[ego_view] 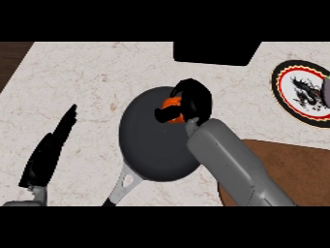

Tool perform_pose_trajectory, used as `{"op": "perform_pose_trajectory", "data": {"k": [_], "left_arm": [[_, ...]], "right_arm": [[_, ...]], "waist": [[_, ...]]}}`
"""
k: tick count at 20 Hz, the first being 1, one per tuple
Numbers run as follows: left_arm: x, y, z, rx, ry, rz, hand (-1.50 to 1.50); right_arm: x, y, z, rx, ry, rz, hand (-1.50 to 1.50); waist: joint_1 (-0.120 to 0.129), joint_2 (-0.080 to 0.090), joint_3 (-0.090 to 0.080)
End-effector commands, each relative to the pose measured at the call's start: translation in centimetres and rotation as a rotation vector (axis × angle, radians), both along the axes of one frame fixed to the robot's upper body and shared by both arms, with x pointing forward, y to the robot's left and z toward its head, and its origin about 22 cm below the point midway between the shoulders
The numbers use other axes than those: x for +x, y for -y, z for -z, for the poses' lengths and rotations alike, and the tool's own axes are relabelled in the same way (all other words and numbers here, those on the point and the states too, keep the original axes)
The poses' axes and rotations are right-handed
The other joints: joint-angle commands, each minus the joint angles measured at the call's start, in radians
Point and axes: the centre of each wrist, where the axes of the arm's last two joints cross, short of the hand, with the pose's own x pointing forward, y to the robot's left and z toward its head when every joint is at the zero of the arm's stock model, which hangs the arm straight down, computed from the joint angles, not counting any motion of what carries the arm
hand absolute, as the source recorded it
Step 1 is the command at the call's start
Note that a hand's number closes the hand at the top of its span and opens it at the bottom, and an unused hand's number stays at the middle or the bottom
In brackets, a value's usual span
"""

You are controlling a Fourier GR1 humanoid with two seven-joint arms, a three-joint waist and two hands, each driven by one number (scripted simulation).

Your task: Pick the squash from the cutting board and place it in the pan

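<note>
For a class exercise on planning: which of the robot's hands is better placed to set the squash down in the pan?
The right hand: its fingers are curled round the squash, already over the pan. The left hand rests open to the pan's left, holding nothing.

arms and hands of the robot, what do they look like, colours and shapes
Both hands, the right hand and the left hand, are black with slim fingers. The right forearm is a smooth, rounded grey casing; only a small grey stub of the left forearm shows. No cables or markings visible.
</note>
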Motion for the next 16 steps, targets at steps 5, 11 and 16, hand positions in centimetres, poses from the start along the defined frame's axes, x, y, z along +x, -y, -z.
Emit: {"op": "perform_pose_trajectory", "data": {"k": [5,11,16], "left_arm": [[1.5,0.3,-0.5,-0.006,-0.002,-0.009,0.0],[0.2,-1.2,0.4,0.019,-0.01,-0.013,0.0],[-1.7,-1.8,1.0,-0.003,-0.033,-0.06,0.0]], "right_arm": [[0.5,-0.5,-0.1,0.316,0.152,0.076,-1.5],[1.7,0.3,-0.2,0.381,0.413,0.238,-1.5],[1.9,1.7,0.1,0.451,0.505,0.404,-1.5]], "waist": [[0.007,0.0,0.0],[-0.011,-0.006,-0.001],[-0.058,-0.023,-0.001]]}}
